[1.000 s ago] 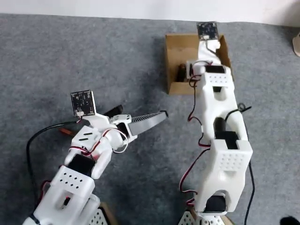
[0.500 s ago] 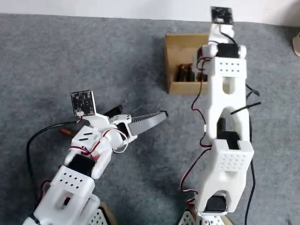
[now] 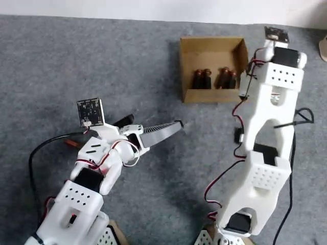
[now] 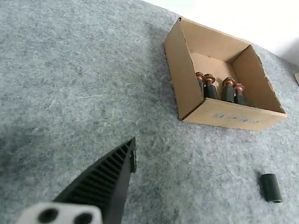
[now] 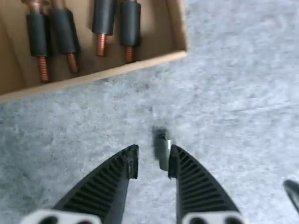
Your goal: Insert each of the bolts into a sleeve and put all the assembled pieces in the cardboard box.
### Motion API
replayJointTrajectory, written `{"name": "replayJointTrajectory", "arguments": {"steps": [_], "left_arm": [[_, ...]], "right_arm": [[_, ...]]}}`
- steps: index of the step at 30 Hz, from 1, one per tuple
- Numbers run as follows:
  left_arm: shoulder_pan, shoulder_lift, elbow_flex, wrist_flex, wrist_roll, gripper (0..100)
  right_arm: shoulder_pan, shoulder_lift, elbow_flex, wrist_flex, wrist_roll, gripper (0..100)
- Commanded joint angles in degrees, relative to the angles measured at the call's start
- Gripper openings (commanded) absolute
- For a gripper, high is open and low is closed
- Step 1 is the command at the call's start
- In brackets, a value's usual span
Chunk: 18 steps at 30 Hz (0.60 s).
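Observation:
The cardboard box (image 3: 185, 66) stands at the back of the grey carpet. Several copper bolts in black sleeves (image 3: 202, 79) lie side by side in it, also seen in the left wrist view (image 4: 219, 88) and the right wrist view (image 5: 65, 32). A loose black sleeve (image 4: 270, 187) lies on the carpet in front of the box (image 4: 224, 116). My right gripper (image 5: 153, 161) is open above the carpet, with that blurred sleeve (image 5: 161, 147) just past its fingertips. My left gripper (image 3: 153, 122) is open and empty, in front of the box and a little to the left.
The right arm (image 3: 271, 87) stretches along the box's right side. A black cable (image 3: 31, 153) loops beside the left arm's base. A tan object (image 3: 323, 48) sits at the far right edge. Open carpet lies between the two arms.
The right arm has swung from over the box to its right side, uncovering the pieces inside. The left arm has not moved.

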Motion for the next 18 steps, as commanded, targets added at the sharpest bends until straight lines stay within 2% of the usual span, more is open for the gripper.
{"name": "replayJointTrajectory", "arguments": {"steps": [1,4,11,18], "left_arm": [[-0.2,-0.5,-2.2,0.1,0.0,63],[-0.2,-0.5,-2.2,0.1,0.0,63],[-0.2,-0.5,-2.2,0.1,0.0,63],[-0.2,-0.5,-2.2,0.1,0.0,63]], "right_arm": [[1.1,-10.9,4.7,0.9,1.0,8.7],[1.0,-17.4,17.1,-3.6,1.4,10.7],[1.8,-28.5,50.4,-25.8,3.8,11.0],[2.0,-30.5,64.2,-37.2,9.2,11.0]]}}
